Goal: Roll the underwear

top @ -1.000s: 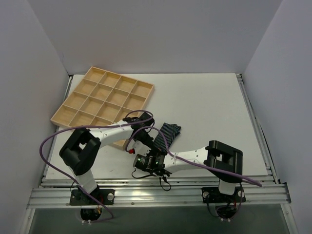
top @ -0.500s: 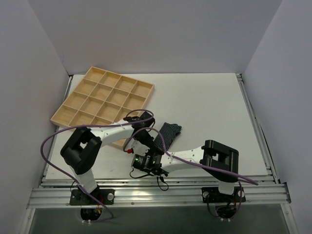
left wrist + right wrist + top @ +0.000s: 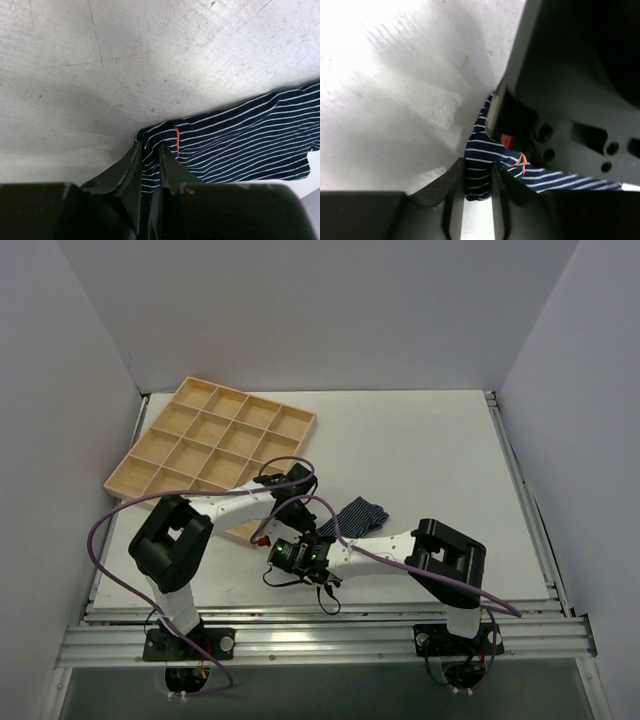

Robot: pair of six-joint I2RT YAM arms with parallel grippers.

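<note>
Both clamped on underwear (image 3: 240, 140): left fingers (image 3: 127, 169), right fingers (image 3: 453, 184); cloth on table (image 3: 100, 50).

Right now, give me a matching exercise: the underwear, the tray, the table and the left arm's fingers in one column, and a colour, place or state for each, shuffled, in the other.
1 underwear
2 tray
3 table
4 left fingers

a pale wood, far left of the table
b closed on cloth
c navy with white stripes
d white, scuffed

Pairs: 1-c, 2-a, 3-d, 4-b
</note>
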